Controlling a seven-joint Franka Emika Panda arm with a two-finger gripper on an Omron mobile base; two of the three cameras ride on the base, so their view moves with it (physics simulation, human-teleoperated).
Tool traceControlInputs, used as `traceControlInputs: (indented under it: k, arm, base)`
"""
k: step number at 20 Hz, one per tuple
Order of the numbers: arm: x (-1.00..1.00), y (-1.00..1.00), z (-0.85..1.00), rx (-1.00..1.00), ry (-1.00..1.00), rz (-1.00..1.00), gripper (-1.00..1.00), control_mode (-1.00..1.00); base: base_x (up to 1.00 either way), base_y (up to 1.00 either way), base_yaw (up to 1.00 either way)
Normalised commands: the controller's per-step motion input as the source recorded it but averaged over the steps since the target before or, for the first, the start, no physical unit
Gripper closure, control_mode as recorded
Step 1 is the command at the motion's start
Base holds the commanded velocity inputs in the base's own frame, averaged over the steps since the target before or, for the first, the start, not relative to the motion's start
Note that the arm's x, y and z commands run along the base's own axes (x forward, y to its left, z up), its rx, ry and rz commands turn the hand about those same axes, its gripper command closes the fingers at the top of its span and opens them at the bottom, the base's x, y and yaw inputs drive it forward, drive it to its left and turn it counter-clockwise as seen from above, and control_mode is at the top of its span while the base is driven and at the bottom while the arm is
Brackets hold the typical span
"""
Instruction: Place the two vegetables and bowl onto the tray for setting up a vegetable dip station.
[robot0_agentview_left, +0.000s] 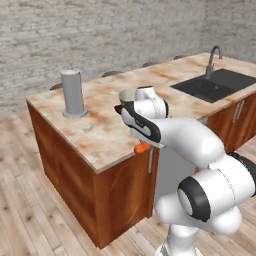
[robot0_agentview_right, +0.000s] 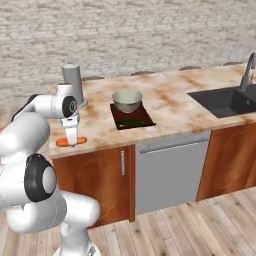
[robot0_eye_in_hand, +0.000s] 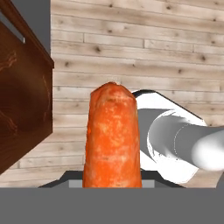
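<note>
Fingers (robot0_agentview_right: 71, 142) are clamped on the carrot (robot0_agentview_right: 70, 142), as you can see in the hand view, where the carrot (robot0_eye_in_hand: 113, 138) stands up from the bottom edge right in front of the camera, its blunt end pointing away over the plank floor. In the right base view you find the hand reaching straight down at the near edge of the bench (robot0_agentview_right: 165, 107), with the orange carrot lying crosswise at its tip, just at the bench's front lip. From the left base view you catch only a small orange end of the carrot (robot0_agentview_left: 143, 148) poking out under the arm, close to the bench edge; whether it rests on the top or hangs just clear of it you cannot tell.

Further along the bench, to the right in the right base view, you have the tray (robot0_agentview_right: 132, 118), a dark reddish-brown board set back a little from the front edge. On its near part lies the dark green vegetable (robot0_agentview_right: 132, 122), and on its far end sits the bowl (robot0_agentview_right: 127, 100), upright and pale. The carrot is well apart from the tray.

Behind the hand stands a tall grey cylinder (robot0_agentview_right: 73, 80), upright on the bench. Far to the right is the dark sink (robot0_agentview_right: 230, 101) with its faucet (robot0_agentview_right: 246, 70).
</note>
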Motion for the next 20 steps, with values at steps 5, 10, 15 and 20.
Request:
traceControlInputs:
  k: [5, 10, 15, 20]
  arm:
    - [0.0, 0.0, 0.0, 0.0, 0.0, 0.0, 1.0, 1.0]
    - [0.0, 0.0, 0.0, 0.0, 0.0, 0.0, 1.0, 1.0]
    - [0.0, 0.0, 0.0, 0.0, 0.0, 0.0, 1.0, 1.0]
    - [0.0, 0.0, 0.0, 0.0, 0.0, 0.0, 1.0, 1.0]
  base:
    - [0.0, -0.55, 0.28]
    - [0.0, -0.55, 0.32]
    - [0.0, -0.56, 0.3]
    - [0.0, -0.61, 0.23]
